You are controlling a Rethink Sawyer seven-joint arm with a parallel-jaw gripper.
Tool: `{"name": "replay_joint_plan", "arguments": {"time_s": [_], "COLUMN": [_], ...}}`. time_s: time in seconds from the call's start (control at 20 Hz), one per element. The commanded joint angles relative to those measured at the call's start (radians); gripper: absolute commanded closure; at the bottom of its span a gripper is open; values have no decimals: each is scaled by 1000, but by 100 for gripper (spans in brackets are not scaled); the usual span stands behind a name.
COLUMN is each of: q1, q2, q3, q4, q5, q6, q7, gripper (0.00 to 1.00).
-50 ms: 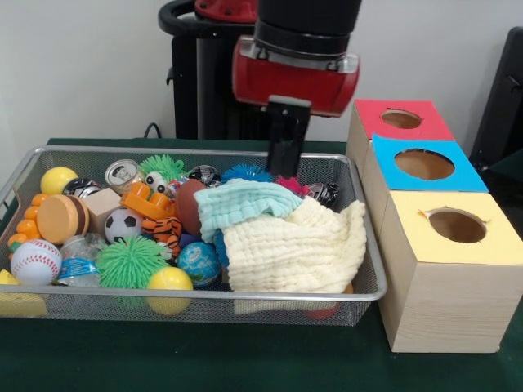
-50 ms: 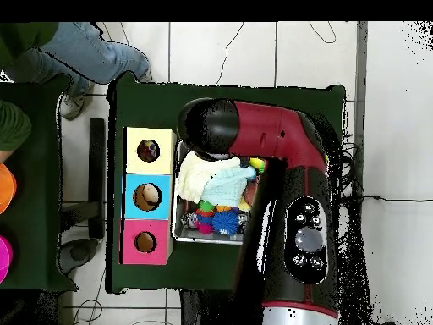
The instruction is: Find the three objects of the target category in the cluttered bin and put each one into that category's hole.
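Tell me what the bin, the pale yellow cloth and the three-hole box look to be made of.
Bin: metal wire mesh, silvery, with a shiny rim. Pale yellow cloth: soft woven fabric, likely cotton gauze, judging by its crinkled, matte folds. Three-hole box: light wood by its visible grain, topped with matte red, blue and yellow sheets, probably paper.

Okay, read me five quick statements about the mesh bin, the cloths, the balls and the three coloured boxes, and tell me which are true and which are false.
1. The three boxes stand beside the mesh bin. True.
2. The box nearest the front camera has a red top. False: the yellow-topped box is nearest, and the red-topped box is farthest.
3. A cream cloth lies in the bin with a light teal cloth partly over it. True.
4. The baseball sits on top of the cloths. False: it lies at the bin's opposite end.
5. The bin is empty apart from the cloths. False: balls and toys fill the other half.
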Motion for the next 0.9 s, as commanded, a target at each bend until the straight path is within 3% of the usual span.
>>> {"name": "replay_joint_plan", "arguments": {"time_s": [0.05,0.4,0.65,0.7,0.9], "q1": [-56,-98,-93,-91,-90], "q2": [88,83,106,114,121], "q3": [90,133,144,147,151], "q4": [76,58,-12,-34,-51], "q5": [-88,-107,-125,-134,-135], "q6": [13,43,131,146,145], "q7": [-142,-187,-195,-187,-182], "gripper": [100,100,100,0,0]}}
